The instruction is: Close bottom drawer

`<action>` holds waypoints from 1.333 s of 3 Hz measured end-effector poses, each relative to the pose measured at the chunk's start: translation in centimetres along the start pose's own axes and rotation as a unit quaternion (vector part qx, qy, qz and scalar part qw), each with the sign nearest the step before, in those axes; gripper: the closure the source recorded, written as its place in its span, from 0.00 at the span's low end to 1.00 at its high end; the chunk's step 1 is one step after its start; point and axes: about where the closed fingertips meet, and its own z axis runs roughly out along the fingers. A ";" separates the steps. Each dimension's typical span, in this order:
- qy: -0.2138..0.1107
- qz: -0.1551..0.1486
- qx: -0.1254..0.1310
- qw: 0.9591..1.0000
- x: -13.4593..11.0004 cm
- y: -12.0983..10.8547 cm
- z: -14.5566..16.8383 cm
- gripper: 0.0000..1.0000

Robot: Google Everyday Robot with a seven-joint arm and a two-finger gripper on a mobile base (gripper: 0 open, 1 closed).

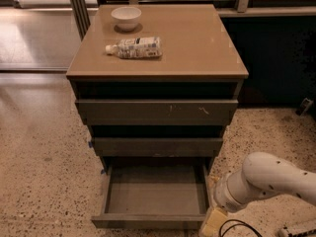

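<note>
camera view: bottom drawer (154, 196) open, gripper (213, 223) beside its front

the cabinet (197, 43) fills mid-frame; its bottom drawer stands pulled out toward the lower edge, front running left-right. your gripper sits just right of that front, cut by the frame's bottom; released or clenched, you cannot tell.

No txt readable anywhere. Bottle (134, 48) lying on cabinet top (197, 38), upper left of frame, has white label (143, 46) w/ dark print, can't be made out. The gripper (212, 224), bottom edge right of centre, by bottom drawer (155, 196) front corner: no legible marks.
</note>
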 end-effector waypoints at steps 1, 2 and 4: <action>-0.029 -0.002 -0.022 0.999 1.3 -0.5 5.3 0.00; -0.054 0.000 -0.040 0.998 2.7 -0.7 10.3 0.00; -0.055 -0.004 -0.059 0.997 3.7 0.0 13.9 0.00</action>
